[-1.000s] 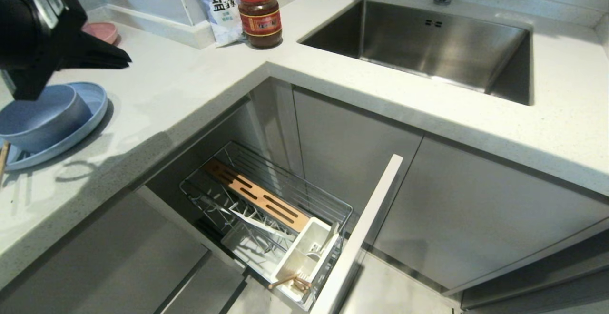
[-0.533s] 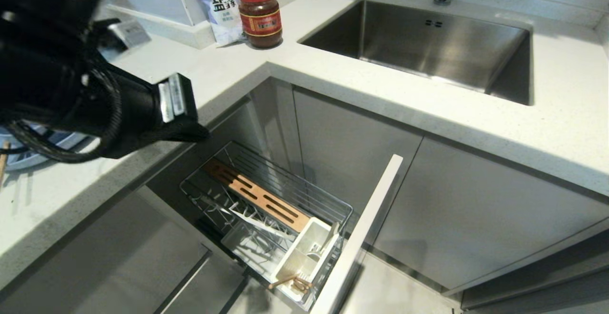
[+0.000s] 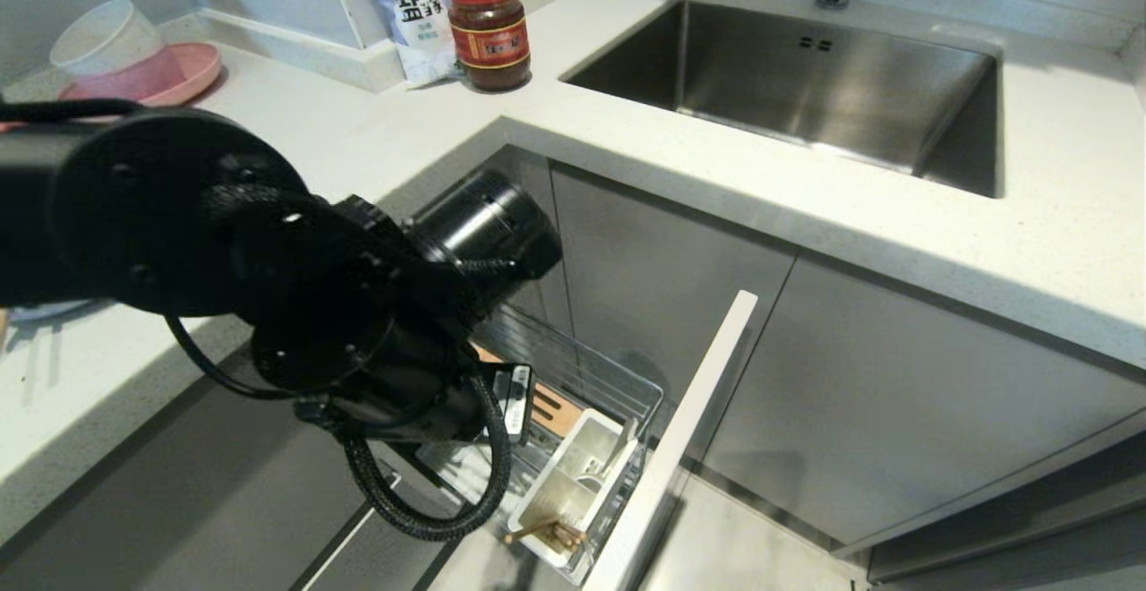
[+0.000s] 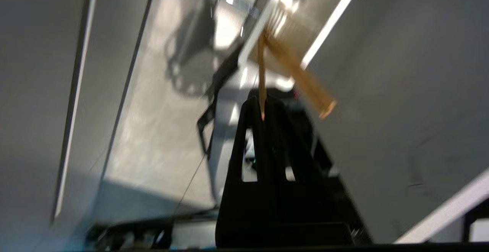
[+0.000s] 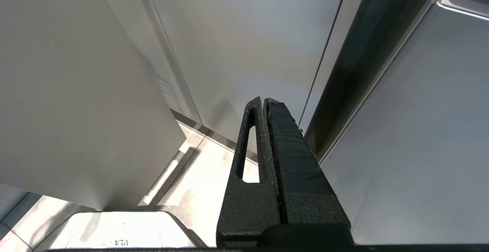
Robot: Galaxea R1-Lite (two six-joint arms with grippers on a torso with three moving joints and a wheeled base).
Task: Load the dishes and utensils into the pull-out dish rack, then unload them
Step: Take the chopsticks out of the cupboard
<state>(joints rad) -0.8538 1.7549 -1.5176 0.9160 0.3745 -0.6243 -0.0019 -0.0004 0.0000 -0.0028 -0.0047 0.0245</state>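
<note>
Left end effector (image 4: 263, 105) is pressed together, pinching the chopsticks (image 4: 294, 72) at one end, above the pulled-out rack (image 3: 618, 394); its arm covers most of the rack in the head view. Other chopsticks (image 3: 546, 533) lie in the white caddy (image 3: 573, 475). Right end effector (image 5: 264, 101) is closed on nothing, beside cabinet fronts. Pink plate (image 3: 192, 72) with a bowl sits on the bench (image 3: 358, 134).

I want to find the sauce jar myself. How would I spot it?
Start at the steel sink, then look along the pale countertop toward its back corner on the left. There stands the dark brown sauce jar, next to a blue-and-white bag. It alone has a bright red lid and a red label.
</note>
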